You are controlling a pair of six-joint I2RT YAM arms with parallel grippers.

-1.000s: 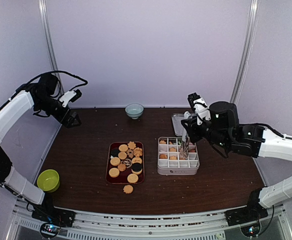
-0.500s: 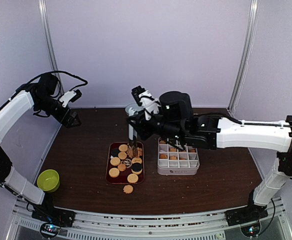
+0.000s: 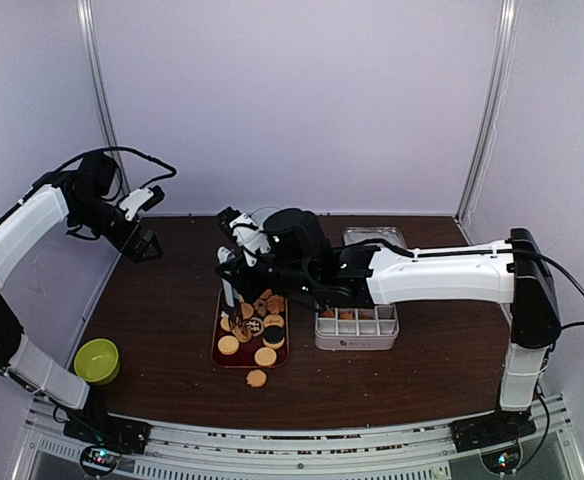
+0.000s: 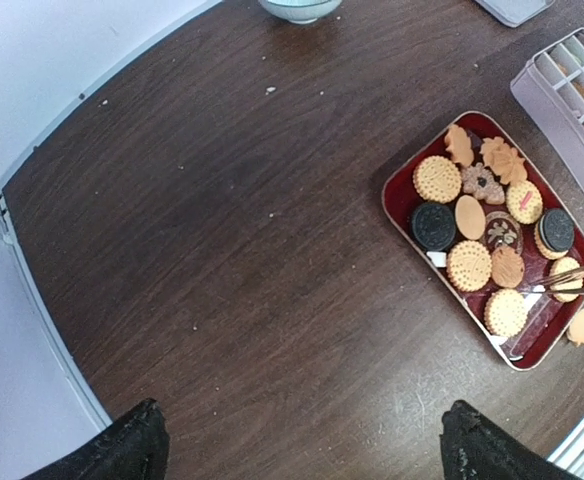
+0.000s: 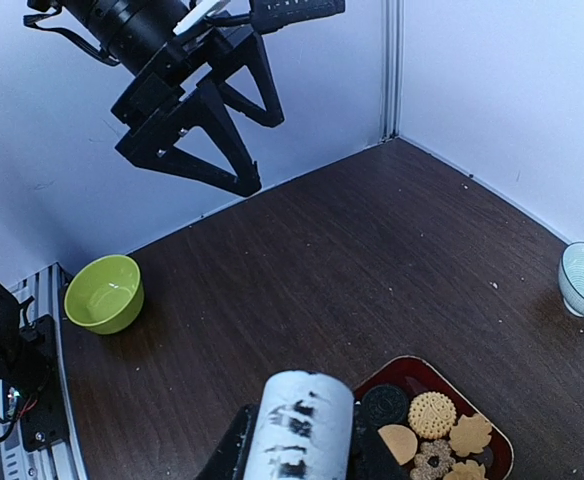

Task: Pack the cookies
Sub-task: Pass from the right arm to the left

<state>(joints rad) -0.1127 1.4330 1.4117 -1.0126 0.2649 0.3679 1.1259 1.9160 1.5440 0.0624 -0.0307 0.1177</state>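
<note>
The white left arm is raised at the far left, its black left gripper [image 3: 144,243] spread wide, fingers [image 4: 122,455] well apart. The white right arm stretches across to the left, black right gripper [image 3: 226,265] tilted mostly sideways, its jaws hidden.

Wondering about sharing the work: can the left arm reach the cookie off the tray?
Probably yes: the stray cookie lies uncovered on the table, bare wood between it and the open left gripper; the right arm reaches over the tray just beyond.
</note>
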